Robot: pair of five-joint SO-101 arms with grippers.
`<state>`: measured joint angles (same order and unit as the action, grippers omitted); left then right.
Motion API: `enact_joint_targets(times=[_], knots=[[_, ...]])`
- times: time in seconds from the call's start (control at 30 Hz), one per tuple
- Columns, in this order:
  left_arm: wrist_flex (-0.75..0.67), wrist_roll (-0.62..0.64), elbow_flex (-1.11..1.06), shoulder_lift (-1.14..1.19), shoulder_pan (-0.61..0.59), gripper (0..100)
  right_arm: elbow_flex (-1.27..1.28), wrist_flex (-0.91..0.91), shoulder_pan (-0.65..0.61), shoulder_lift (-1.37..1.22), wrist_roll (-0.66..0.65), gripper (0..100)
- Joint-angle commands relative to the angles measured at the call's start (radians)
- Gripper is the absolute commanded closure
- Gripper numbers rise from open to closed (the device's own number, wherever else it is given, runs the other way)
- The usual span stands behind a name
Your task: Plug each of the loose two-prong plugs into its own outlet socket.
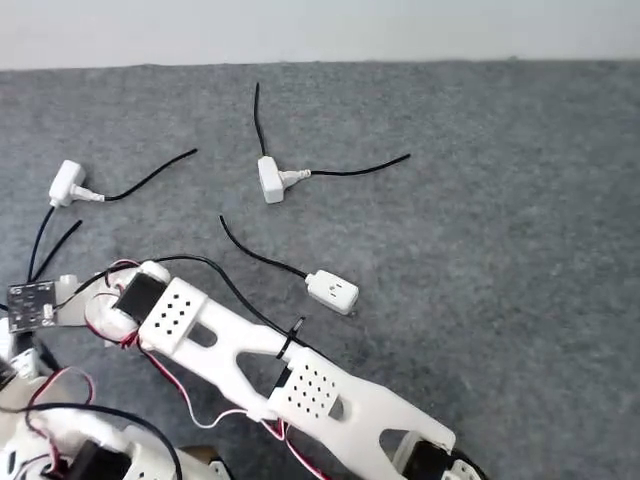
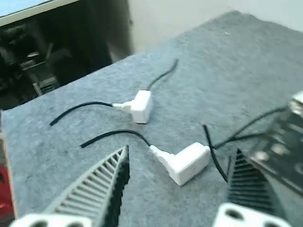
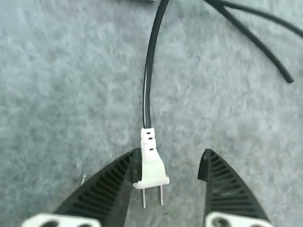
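Landmark: a slotted outlet socket point(image 1: 333, 290) lies on the grey carpet point(image 1: 500, 250) with its slotted face turned up. Its black cord is led away to the left.
Two-cord white block point(image 1: 271, 179): it is set beyond the slotted outlet socket, slightly to its left. One cord is led toward the wall and one to the right. A plug is seated in it.
Far-left white block point(image 1: 67, 183): it is placed well to the left of the slotted outlet socket and farther back, with a cord trailing to the right.
Two-prong plug point(image 3: 150, 168): it lies flat on the carpet, prongs bare and turned toward the gripper's base. Its cord runs straight away from the gripper.
Right gripper point(image 3: 172, 151): the claw is held open around the two-prong plug. One finger is touching the plug's side and the other is kept apart.
Right arm point(image 1: 300, 380): it is stretched from below the slotted outlet socket out to well left of it.
Left gripper point(image 2: 181, 150): the claw is spread wide and nothing is held. Two other white blocks are seen past the fingertips, untouched.
Circuit board point(image 1: 30, 305): it is mounted well left of the slotted outlet socket. Its print is too small to be read.
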<state>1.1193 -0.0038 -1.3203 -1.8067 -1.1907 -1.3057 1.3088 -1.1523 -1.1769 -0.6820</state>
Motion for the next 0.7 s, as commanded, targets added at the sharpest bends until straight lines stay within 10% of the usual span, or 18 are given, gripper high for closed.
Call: enact_joint_targets(times=[0.0,0.67], knots=[[-0.041,0.038,0.084,-0.017,-0.055,68,-0.046,-0.016,-0.016,-0.008,0.008,79.8],[-0.041,0.037,0.053,-0.017,-0.054,68,-0.048,-0.01,-0.033,-0.119,0.006,79.8]])
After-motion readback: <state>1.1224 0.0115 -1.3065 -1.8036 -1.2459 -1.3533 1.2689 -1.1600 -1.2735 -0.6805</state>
